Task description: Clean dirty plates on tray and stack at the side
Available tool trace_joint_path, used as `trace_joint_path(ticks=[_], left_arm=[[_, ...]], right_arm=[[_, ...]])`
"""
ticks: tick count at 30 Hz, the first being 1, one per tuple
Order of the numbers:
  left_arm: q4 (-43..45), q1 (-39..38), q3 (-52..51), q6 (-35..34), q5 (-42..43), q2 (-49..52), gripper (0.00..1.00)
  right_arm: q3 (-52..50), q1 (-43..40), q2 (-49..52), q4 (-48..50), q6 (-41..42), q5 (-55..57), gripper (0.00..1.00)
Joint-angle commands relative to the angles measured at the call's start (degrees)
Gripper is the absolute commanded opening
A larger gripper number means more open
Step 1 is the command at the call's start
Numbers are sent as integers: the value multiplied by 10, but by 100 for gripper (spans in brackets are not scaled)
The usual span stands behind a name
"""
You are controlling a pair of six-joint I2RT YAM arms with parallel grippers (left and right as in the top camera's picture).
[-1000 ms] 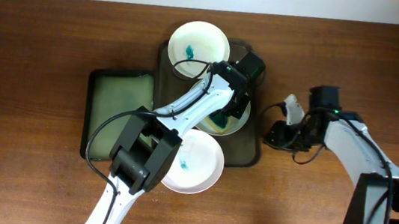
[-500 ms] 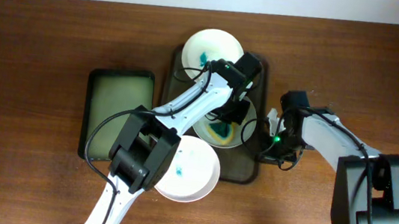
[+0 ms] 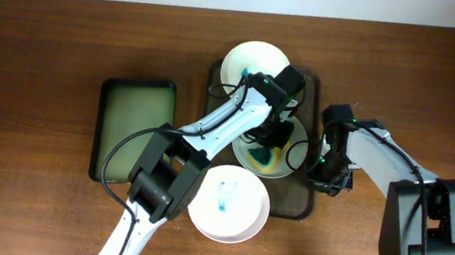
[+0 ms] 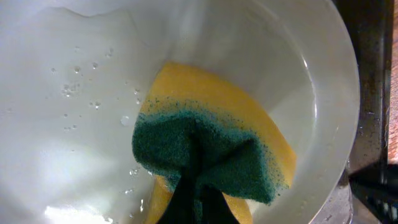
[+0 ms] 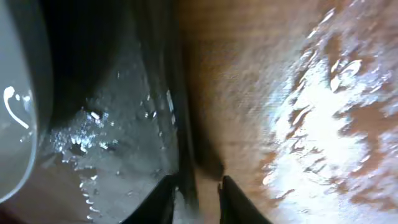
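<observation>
The dark tray (image 3: 290, 200) holds three white plates. The far plate (image 3: 261, 58) is partly under my left arm. The near plate (image 3: 229, 205) has a teal smear and overhangs the tray's front edge. My left gripper (image 3: 273, 138) is shut on a yellow sponge with a green scrub face (image 3: 261, 155) and presses it into the middle plate (image 3: 290, 165). The left wrist view shows the sponge (image 4: 211, 143) in the jaws (image 4: 198, 200) on the wet plate (image 4: 87, 106). My right gripper (image 3: 328, 180) is slightly open at the tray's right rim (image 5: 183, 137), one finger on each side (image 5: 194, 190).
A smaller green tray with a black rim (image 3: 133, 130) lies left of the dark tray. Bare wooden table (image 3: 403, 96) lies right of the tray, and the far table edge meets a pale wall.
The tray with all three plates has slid to the right, with my right gripper slightly open at its right rim. My left gripper and sponge moved right with the middle plate.
</observation>
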Motion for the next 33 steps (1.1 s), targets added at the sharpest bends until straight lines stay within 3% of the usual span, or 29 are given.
trace_joint_path(ticks=[1, 3, 6, 10, 13, 18, 21, 24, 28, 33], left_arm=[[-15, 2, 17, 18, -9, 17, 0], [-25, 2, 67, 22, -9, 17, 0], [-49, 4, 111, 32, -9, 17, 0], [-191, 62, 280, 44, -11, 17, 0], [-347, 151, 443, 72, -37, 17, 0], [-359, 248, 456, 93, -67, -74, 0], [-359, 269, 313, 91, -134, -193, 0], [-350, 309, 145, 66, -158, -266, 0], [-175, 369, -105, 64, -97, -285, 0], [104, 380, -375, 64, -71, -285, 0]], right_arm=[[15, -19, -55, 3, -37, 14, 36], [17, -19, -117, 2, -43, -10, 42], [17, -19, -155, -4, -47, -13, 43], [17, -19, -157, 8, -47, -34, 43], [17, -17, -146, 65, -77, -134, 42], [17, -17, -67, 128, -77, -134, 42], [17, -17, 1, 189, -65, -134, 41], [17, -17, 33, 220, -30, -109, 21], [16, -17, 33, 223, -27, -79, 4], [17, -17, 17, 203, -27, -89, 4]])
